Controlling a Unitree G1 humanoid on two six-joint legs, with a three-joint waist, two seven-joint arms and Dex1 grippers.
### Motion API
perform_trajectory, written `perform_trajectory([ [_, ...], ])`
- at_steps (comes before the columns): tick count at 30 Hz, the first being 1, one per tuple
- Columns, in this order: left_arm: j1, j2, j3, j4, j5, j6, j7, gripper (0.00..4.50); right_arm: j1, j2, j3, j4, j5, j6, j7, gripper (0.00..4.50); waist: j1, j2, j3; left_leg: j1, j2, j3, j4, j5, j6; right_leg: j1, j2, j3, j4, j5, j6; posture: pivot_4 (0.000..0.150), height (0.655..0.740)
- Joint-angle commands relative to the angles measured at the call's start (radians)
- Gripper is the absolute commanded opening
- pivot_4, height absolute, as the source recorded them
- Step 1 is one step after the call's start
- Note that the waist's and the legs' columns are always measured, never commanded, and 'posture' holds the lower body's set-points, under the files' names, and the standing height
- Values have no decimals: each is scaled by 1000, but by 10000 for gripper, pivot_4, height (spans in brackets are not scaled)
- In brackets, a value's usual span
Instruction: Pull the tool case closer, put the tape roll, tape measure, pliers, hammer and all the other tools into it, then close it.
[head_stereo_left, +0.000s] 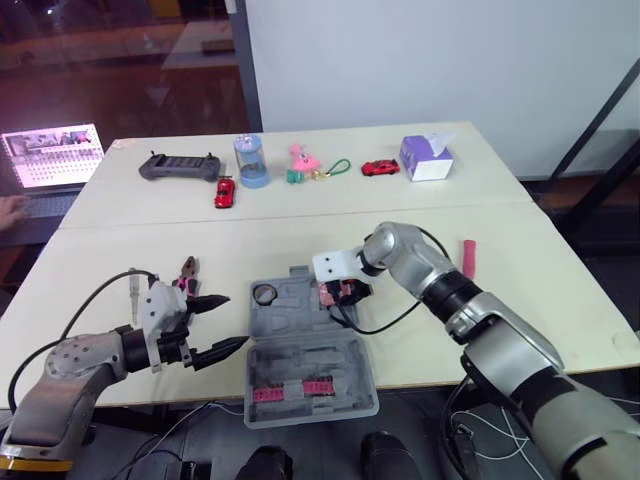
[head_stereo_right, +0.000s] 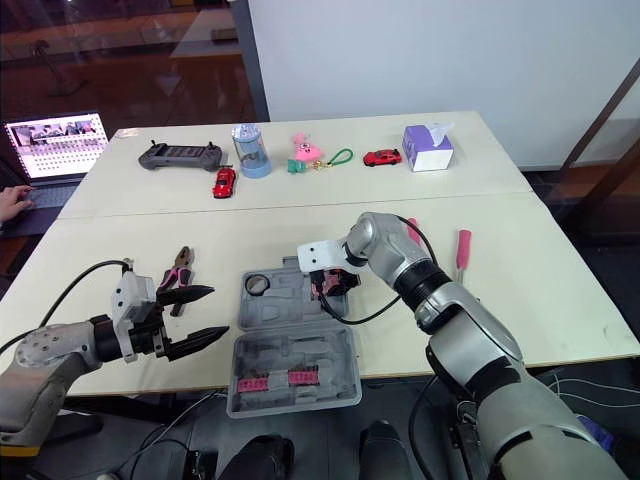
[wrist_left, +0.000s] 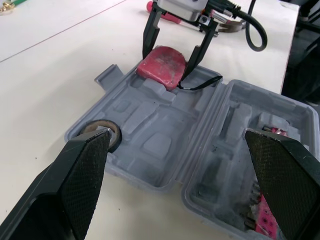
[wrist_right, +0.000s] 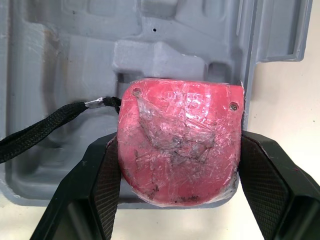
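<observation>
right claw (wrist_left: 169, 57): clamped on red film-wrapped tape measure (wrist_right: 177, 142) | at far right corner of open grey plastic tool case (head_stereo_left: 300, 322) | left claw (head_stereo_left: 233, 320): fingers apart, just beside case's left edge

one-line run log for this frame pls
right gripper: shut on red tape measure at far edge of open grey plastic tool case | left gripper: open, beside case | red-handled pliers: on table

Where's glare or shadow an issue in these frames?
Left eye view: laptop screen glows brightest, dark glass behind carries reflections. Right wrist view: red tape measure in the right tool shows crinkled highlights. Left wrist view: soft shadows fill the tool case recesses.
</observation>
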Motion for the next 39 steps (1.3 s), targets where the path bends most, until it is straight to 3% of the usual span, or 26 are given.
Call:
perform_trajectory([
  [1, 5, -1, 30, -28, -23, 4, 7, 45000, -25, 12, -23, -12, -2, -15, 0, 28481, 0, 0, 0, 0, 0, 0, 0, 0, 0, 0, 0, 0, 0, 0, 0, 1500, 7400],
  [2, 4, -1, 30, -28, -23, 4, 7, 45000, -24, 14, -26, -14, 0, -14, 1, 28481, 0, 0, 0, 0, 0, 0, 0, 0, 0, 0, 0, 0, 0, 0, 0, 1500, 7400],
  [5, 3, -1, 29, -28, -23, 4, 8, 45000, -22, 18, -32, -22, 5, -12, 4, 43013, -2, 0, 0, 0, 0, 0, 0, 0, 0, 0, 0, 0, 0, 0, 0, 1500, 7400],
  [6, 3, -1, 29, -27, -23, 4, 8, 45000, -22, 19, -36, -28, 7, -8, 4, 44070, -2, 0, 0, 0, 0, 0, 0, 0, 0, 0, 0, 0, 0, 0, 0, 1500, 7400],
  [18, 6, -2, 25, -18, -22, 1, 6, 45000, 68, -82, -195, -325, 159, 210, 127, 44070, 4, 0, 0, 0, 0, 0, 0, 0, 0, 0, 0, 0, 0, 0, 0, 1500, 7400],
  [21, 7, -5, 23, -16, -21, -2, 8, 45000, 114, -81, -243, -355, 196, 256, 84, 35855, 2, 0, 0, 0, 0, 0, 1, 0, 0, 1, 0, 0, 0, 0, 0, 1500, 7400],
  [25, 11, -11, 24, -18, -22, -1, 14, 45000, 179, -78, -286, -387, 232, 260, 23, 15635, 1, 0, 0, 0, 0, 0, 0, 0, 0, 0, 0, 0, 0, 0, 0, 1500, 7400],
  [33, 19, -20, 28, -27, -23, 1, 28, 45000, 327, -56, -383, -474, 305, 263, -135, 15635, 4, 0, 0, 0, 0, 0, 1, 0, 0, 0, 0, 0, 0, 0, 0, 1500, 7400],
  [39, 20, -25, 25, -28, -23, -1, 36, 45000, 393, -5, -442, -436, 357, 268, -254, 15635, 2, 0, 0, 0, 0, 0, 1, 0, 0, 1, 0, 0, 1, 0, 0, 1500, 7400],
])
